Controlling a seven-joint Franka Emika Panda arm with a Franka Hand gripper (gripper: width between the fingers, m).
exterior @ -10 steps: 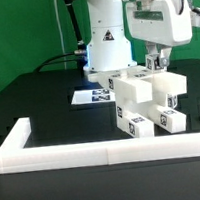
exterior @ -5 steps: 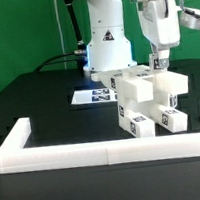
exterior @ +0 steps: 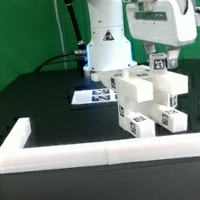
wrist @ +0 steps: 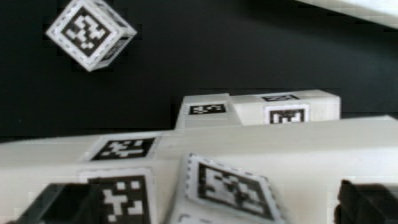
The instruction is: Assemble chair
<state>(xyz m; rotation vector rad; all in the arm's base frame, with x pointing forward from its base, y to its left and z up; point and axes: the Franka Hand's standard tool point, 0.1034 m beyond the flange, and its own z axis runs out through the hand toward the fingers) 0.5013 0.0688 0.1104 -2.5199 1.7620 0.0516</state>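
In the exterior view we see the gripper hanging straight down over the chair. The chair is a blocky white stack of tagged pieces sitting directly beneath the tool, and its top block stands between the fingertips. From that side the jaws show below the wrist housing, standing apart.

The wrist view bears that out. The two dark fingers sit spread wide at either edge of the picture. Between them lie the chair's white upper faces and their tags, with nothing clamped (the picture is soft, yet the gap on each side is plain).

Beyond the chair, the wrist view also shows a lone tag on the black table.

Only the exterior view takes in the surroundings. The marker board lies past the chair, near the arm's base, and the border wall runs along the near side.
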